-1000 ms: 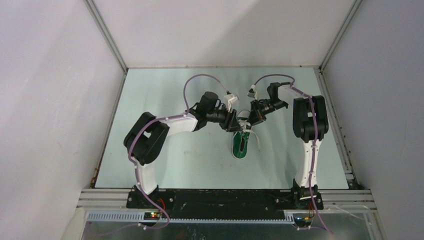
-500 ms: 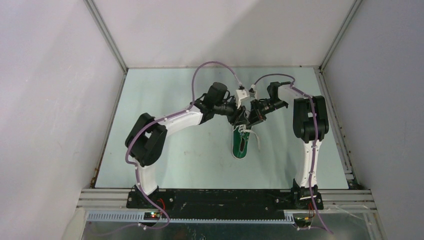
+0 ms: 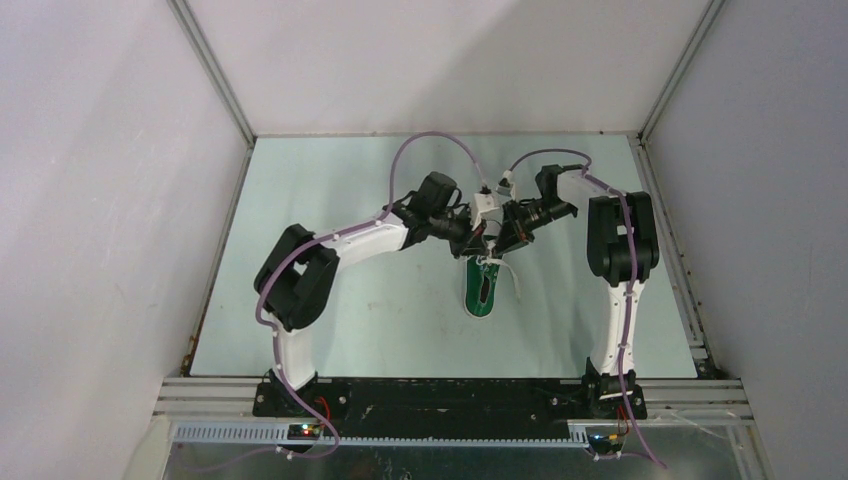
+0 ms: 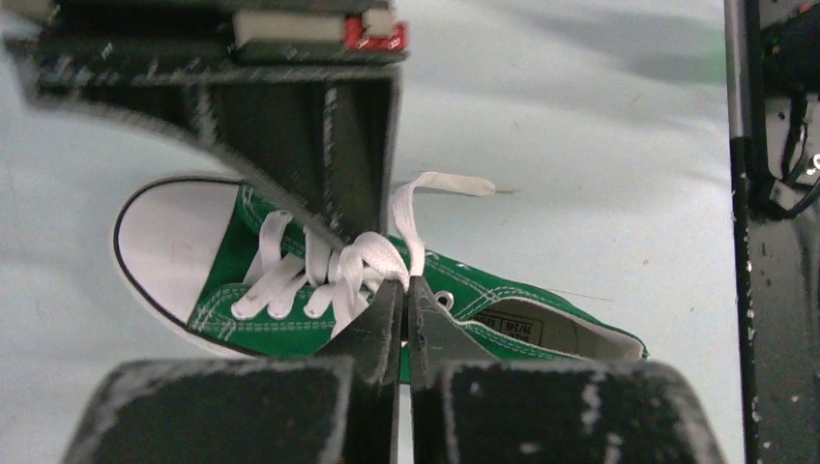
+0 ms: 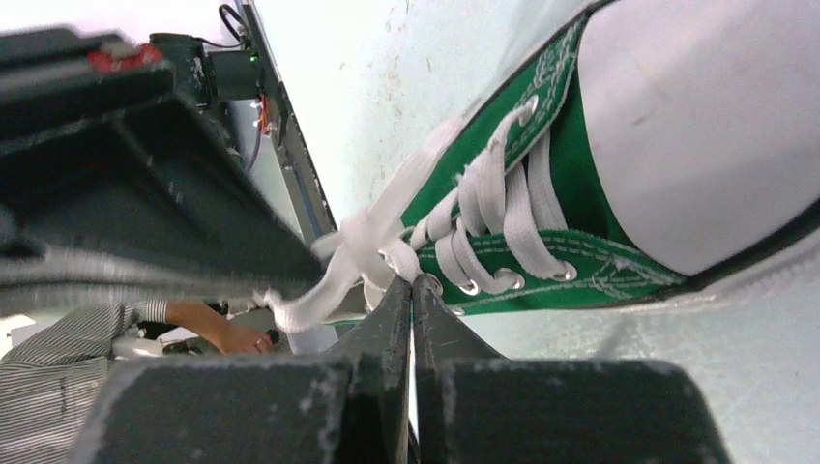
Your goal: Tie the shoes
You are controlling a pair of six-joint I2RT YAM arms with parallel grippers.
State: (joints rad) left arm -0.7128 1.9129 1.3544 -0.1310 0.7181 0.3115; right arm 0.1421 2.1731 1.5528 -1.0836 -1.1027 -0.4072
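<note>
Barely moved since a second ago, left gripper (image 3: 479,240) still meets right gripper (image 3: 505,236) over the shoe (image 3: 482,295), and its jaws, then half apart, are clenched. Green sneaker lies mid-table, heel end toward the arm bases, laced end under both tools. In the left wrist view the gripper (image 4: 407,290) closes right at the bunched laces (image 4: 372,253) above the tongue, apparently pinching a strand. In the right wrist view that gripper (image 5: 413,285) is likewise squeezed tight at the same white bundle (image 5: 367,242), seemingly gripping it from the opposite side. Step in hand looks like the knot itself: each tool taking one strand at the crossing. Next move likely calls for drawing the two strands apart, evenly, without dragging the light shoe or letting thin lace slip free.
</note>
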